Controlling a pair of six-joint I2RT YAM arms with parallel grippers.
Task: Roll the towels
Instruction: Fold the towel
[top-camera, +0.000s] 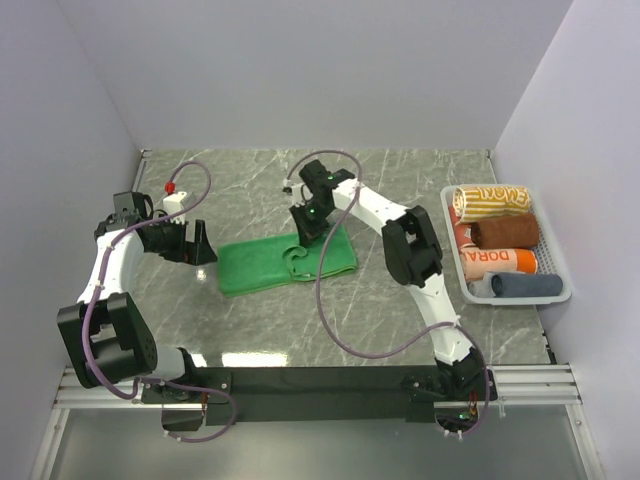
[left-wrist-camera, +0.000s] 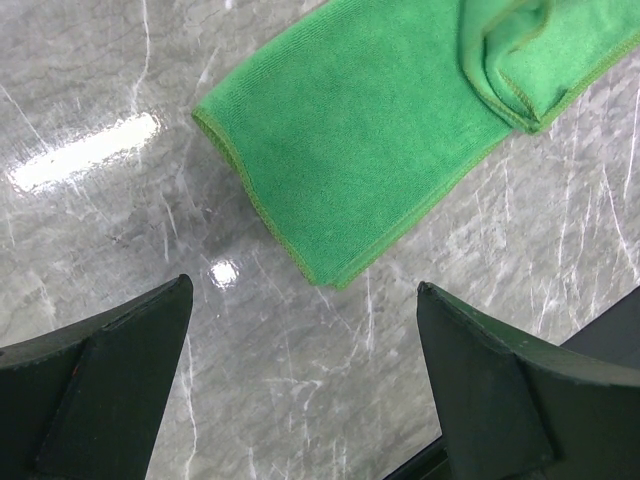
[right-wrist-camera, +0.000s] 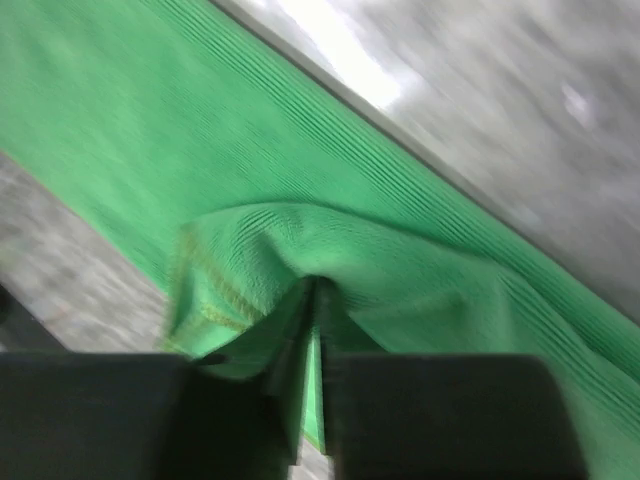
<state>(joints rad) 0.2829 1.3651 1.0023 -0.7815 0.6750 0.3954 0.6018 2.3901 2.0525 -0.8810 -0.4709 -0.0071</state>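
green towel (top-camera: 262, 268) lies mid-frame on the tabletop (top-camera: 400, 180), soft n floppy, prob light. right hand (right-wrist-camera: 312, 300) pinched tight on a fold near its edge; left hand (top-camera: 195, 245) wide open, empty. grab the hem imo.

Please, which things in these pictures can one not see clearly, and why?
- Top view: the right fingers are hidden under their wrist; their pinch on the green towel is unseen.
- Right wrist view: motion blur smears the towel's hem.
- Left wrist view: the top and right edges cut the towel off.
- Top view: lettering on the rolled towels in the basket wraps out of sight.
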